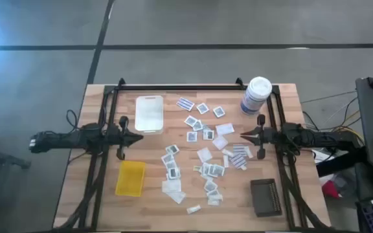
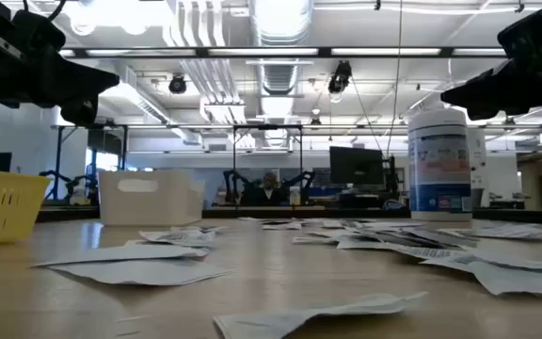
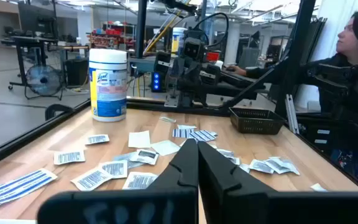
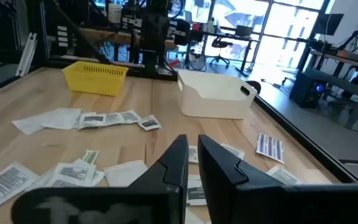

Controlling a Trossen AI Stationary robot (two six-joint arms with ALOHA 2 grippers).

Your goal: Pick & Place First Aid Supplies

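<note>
Item: first aid supplies, loose overlapping packets on the counter.
Risk: double pick or slip; left claw and right claw both narrow, holding nothing.

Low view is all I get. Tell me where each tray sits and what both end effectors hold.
Observer: A black ribbed rectangular plastic tray, absent from your view, sits on the right arm's side, at the far end from the tall white canister with blue label.
Operator: Now place the yellow and white ones.
Observer: Both lie on the left arm's side, the white rectangular plastic tray and the yellow mesh plastic tray, one on either side of that arm.
Operator: Report the end effectors.
Observer: The left end effector is shut and empty. The right end effector holds nothing either. They face each other across the scattered small flat packets.
</note>
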